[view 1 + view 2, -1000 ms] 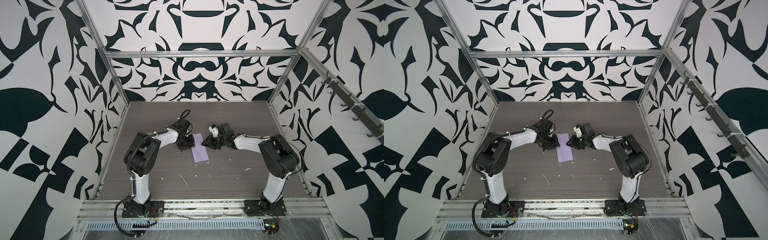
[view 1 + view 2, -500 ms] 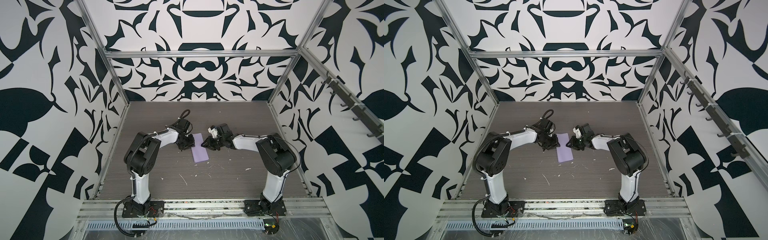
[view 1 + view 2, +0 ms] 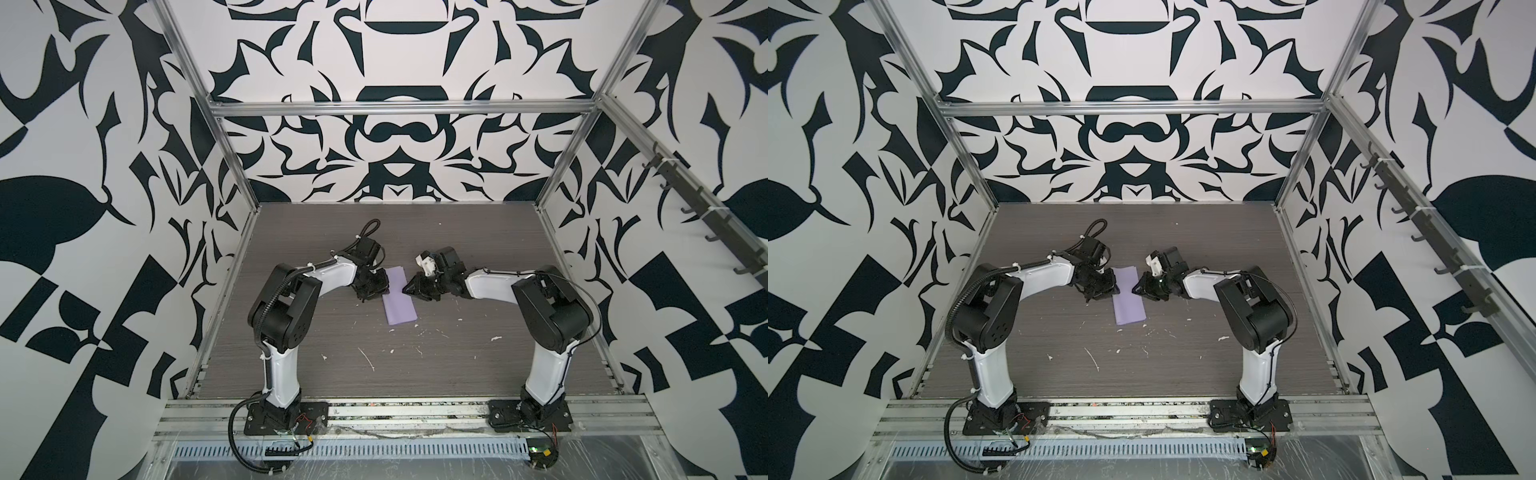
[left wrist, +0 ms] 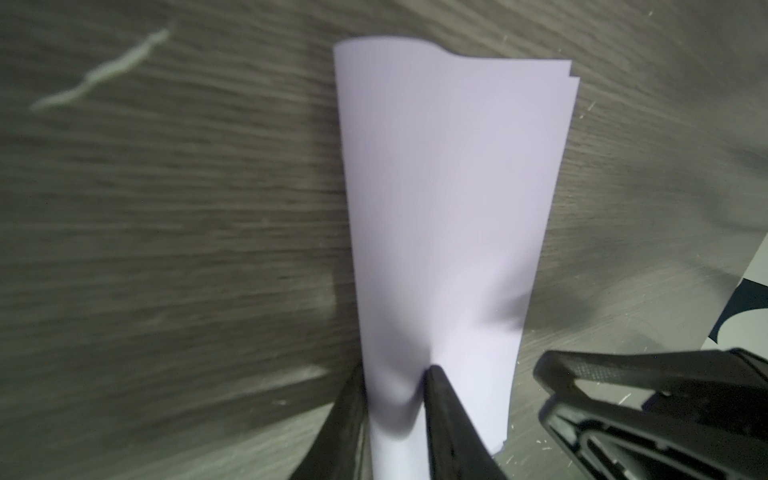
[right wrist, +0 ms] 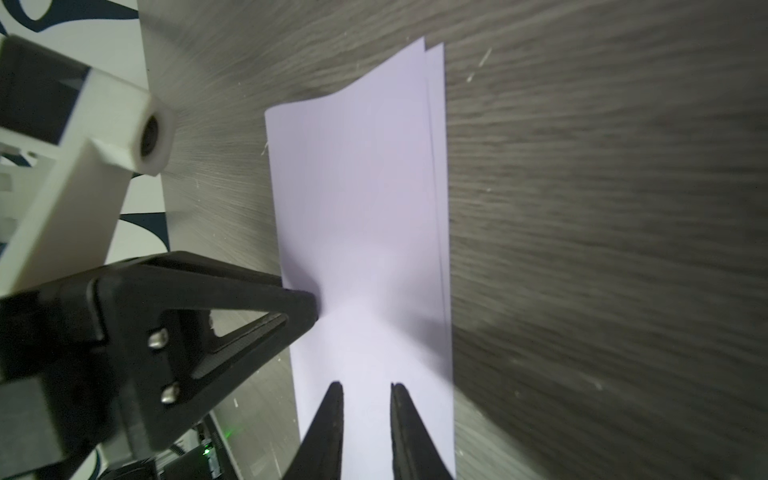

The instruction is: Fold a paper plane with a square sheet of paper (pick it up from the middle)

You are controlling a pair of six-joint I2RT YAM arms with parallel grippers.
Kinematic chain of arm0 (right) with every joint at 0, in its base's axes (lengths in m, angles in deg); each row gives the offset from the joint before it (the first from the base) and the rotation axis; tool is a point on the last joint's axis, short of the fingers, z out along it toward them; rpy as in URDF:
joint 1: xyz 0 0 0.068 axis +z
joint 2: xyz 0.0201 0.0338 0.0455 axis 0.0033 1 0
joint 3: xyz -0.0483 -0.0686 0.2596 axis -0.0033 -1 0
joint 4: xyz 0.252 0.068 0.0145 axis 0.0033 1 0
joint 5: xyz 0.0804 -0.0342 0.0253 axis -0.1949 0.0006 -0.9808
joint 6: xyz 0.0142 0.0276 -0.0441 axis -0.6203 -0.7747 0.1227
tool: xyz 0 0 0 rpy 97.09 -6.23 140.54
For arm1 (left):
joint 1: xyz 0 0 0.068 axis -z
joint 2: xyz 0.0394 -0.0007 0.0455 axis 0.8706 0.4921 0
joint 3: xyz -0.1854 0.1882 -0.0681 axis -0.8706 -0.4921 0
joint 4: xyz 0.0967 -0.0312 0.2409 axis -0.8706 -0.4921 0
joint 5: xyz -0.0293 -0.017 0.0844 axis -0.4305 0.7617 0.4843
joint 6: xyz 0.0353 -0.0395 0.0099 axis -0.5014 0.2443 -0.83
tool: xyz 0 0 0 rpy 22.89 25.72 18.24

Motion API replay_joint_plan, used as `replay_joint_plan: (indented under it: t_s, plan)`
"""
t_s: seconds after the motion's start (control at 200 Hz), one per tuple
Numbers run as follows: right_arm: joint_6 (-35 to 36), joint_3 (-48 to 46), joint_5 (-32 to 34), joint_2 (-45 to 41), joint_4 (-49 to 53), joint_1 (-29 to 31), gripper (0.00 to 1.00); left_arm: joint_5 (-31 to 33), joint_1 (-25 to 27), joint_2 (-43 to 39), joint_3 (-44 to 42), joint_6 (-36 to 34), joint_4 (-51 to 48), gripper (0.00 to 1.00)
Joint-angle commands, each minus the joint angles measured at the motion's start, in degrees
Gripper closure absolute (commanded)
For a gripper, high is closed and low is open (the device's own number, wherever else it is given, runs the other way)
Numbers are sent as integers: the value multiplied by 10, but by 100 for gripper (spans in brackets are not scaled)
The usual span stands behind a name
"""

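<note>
The sheet of paper (image 3: 400,305), folded double into a lilac strip, lies in the middle of the surface (image 3: 478,365) between both arms. The left end effector (image 4: 397,374) is part open, its fingers astride the strip's rounded fold. The right end effector (image 5: 365,388) hangs over the sheet from the other side, jaws narrowly parted, grasping nothing.
</note>
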Motion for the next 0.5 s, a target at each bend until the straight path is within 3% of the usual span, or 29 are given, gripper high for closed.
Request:
replay_joint_plan:
  t_s: [0.0,0.275,0.495]
  plan:
    - [31,6,51,-54,15,-10,75,63,2,75,-49,-15,-77,71]
    - [24,-62,134,-137,17,-74,75,56,2,76,-52,-31,-77,70]
    - [28,-66,139,-136,28,-78,75,52,2,90,-45,-44,-76,71]
